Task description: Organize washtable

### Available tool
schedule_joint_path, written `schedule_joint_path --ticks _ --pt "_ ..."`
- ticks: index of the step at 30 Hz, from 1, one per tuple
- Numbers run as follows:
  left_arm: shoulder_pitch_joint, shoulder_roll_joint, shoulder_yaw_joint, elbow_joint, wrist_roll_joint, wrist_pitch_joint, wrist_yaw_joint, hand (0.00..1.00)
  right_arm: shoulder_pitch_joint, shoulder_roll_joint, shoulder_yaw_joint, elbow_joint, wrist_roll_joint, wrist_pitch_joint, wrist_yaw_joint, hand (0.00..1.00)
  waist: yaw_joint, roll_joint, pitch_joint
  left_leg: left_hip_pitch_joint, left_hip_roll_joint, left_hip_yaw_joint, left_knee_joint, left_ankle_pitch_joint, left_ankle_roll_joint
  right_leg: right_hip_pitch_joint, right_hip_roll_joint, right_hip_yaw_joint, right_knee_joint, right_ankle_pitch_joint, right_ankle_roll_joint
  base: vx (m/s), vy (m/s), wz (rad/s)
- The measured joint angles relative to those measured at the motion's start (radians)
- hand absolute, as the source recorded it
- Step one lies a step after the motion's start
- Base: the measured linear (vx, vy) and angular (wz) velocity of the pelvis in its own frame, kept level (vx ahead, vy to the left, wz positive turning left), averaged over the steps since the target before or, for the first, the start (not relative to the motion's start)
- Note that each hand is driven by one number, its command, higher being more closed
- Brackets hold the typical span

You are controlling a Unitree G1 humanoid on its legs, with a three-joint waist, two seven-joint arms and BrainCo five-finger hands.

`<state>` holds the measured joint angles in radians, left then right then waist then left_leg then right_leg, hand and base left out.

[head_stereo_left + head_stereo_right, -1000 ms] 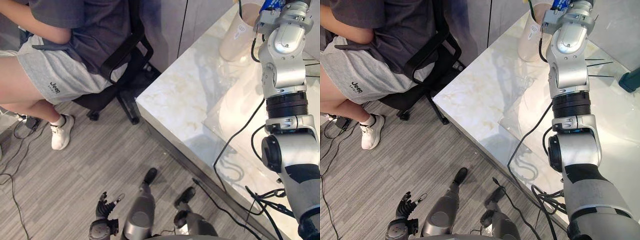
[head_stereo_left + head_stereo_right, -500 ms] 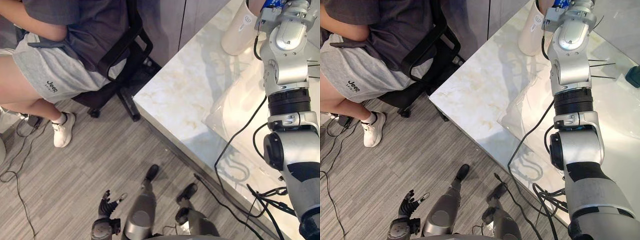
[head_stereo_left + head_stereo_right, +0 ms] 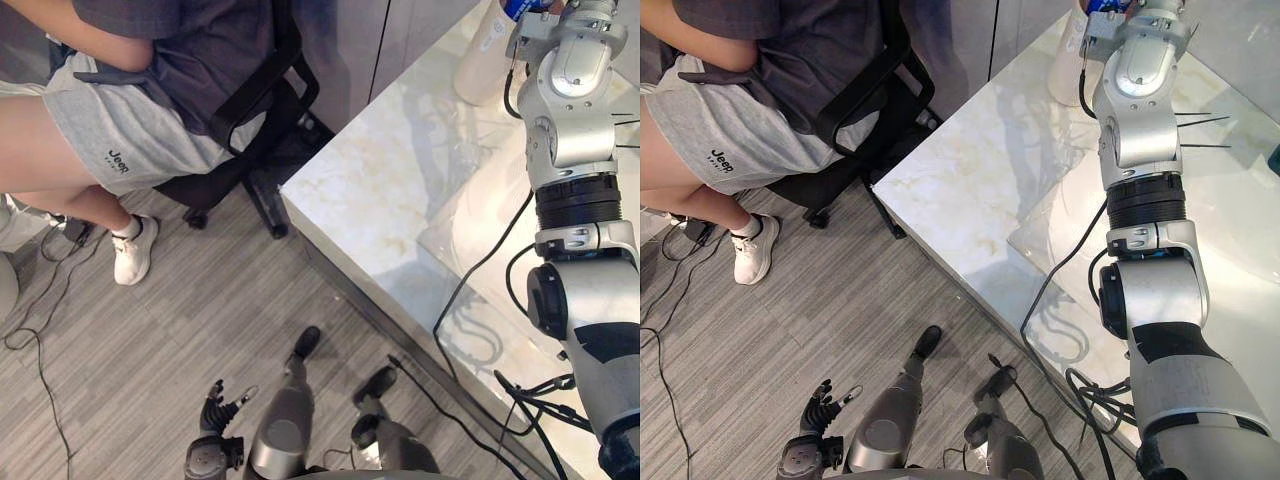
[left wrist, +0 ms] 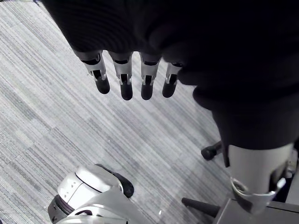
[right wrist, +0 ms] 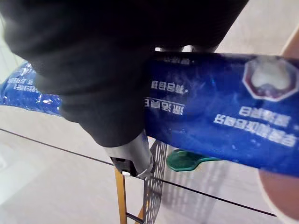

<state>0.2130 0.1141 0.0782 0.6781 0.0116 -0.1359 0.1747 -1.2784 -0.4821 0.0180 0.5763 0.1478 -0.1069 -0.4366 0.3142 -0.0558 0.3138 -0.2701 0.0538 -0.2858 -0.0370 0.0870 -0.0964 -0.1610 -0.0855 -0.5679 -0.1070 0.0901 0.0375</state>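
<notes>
A blue toothpaste tube [image 5: 219, 112] lies across my right hand [image 5: 93, 84], close against its palm in the right wrist view. From the head, the tube's end [image 3: 520, 8] shows at the mouth of a beige cup [image 3: 485, 50] that stands at the far end of the marble washtable [image 3: 400, 170]. My right arm reaches out over the table to that cup. Low over the grey floor hangs my left hand [image 4: 126, 79], open with straight fingers and holding nothing.
A person sits on a black office chair [image 3: 250, 110] just left of the table's corner. Past the tube are a green item [image 5: 184, 161] and a mesh rack with a yellow frame [image 5: 154, 186]. A teal object [image 3: 1274, 160] lies at the table's right edge.
The whole picture has shifted a little, so the camera moved. My right arm stays at the cup with the tube. The left hand hangs as before.
</notes>
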Motion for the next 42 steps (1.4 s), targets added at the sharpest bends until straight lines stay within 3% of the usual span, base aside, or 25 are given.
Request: schedule_joint_path --ticks 18,24,31,35,36,38,42 --pt "0.001 0.008 0.001 0.005 0.0 0.002 0.0 0.0 0.052 0.0 -0.003 -0.023 -0.002 -0.002 0.001 0.0 -0.026 -0.002 -0.001 0.032 0.003 0.001 -0.028 0.025 -0.002 0.022 -0.001 -0.002 0.0 0.008 -0.003 0.01 0.021 0.0" --pt "0.001 0.008 0.003 0.009 0.001 0.005 0.0 0.0 0.134 0.0 -0.013 -0.159 -0.049 -0.003 0.0 0.0 -0.034 -0.003 -0.002 0.043 0.009 0.014 -0.034 0.025 -0.002 0.024 0.003 0.014 0.0 0.009 -0.003 0.05 0.004 -0.07" --pt "0.004 0.008 0.02 0.029 0.009 0.017 0.0 0.0 0.311 -0.052 -0.021 -0.425 -0.137 -0.009 0.016 0.0 -0.083 -0.035 -0.028 0.081 0.012 0.03 -0.043 0.024 -0.002 0.049 0.003 0.028 0.0 0.003 0.004 0.05 0.011 -0.08" --pt "0.014 0.008 0.052 0.041 0.022 0.02 0.0 0.0 0.443 -0.106 -0.061 -0.581 -0.157 -0.043 0.052 0.0 -0.114 -0.06 -0.077 0.104 0.015 0.061 -0.053 0.018 0.005 0.053 0.003 0.053 0.0 0.0 0.008 0.03 0.03 -0.23" --pt "0.029 0.007 0.063 0.042 0.031 0.022 0.0 0.0 0.511 -0.139 -0.094 -0.664 -0.158 -0.066 0.075 0.0 -0.136 -0.071 -0.1 0.13 0.015 0.092 -0.053 0.01 0.012 0.063 0.002 0.08 0.0 0.001 0.008 0.04 0.041 -0.4" --pt "0.039 0.006 0.072 0.045 0.039 0.022 -0.001 0.0 0.581 -0.168 -0.154 -0.723 -0.158 -0.086 0.092 0.0 -0.148 -0.077 -0.121 0.149 0.015 0.113 -0.052 0.001 0.017 0.072 0.002 0.101 0.0 0.001 0.008 0.03 0.036 -0.41" --pt "0.053 0.005 0.091 0.081 0.039 0.024 -0.001 0.0 0.744 -0.196 -0.436 -0.814 -0.145 -0.139 0.11 0.0 -0.201 -0.075 -0.184 0.188 0.015 0.161 -0.051 -0.018 0.024 0.087 0.001 0.143 0.0 0.001 0.009 0.04 0.03 -0.33"
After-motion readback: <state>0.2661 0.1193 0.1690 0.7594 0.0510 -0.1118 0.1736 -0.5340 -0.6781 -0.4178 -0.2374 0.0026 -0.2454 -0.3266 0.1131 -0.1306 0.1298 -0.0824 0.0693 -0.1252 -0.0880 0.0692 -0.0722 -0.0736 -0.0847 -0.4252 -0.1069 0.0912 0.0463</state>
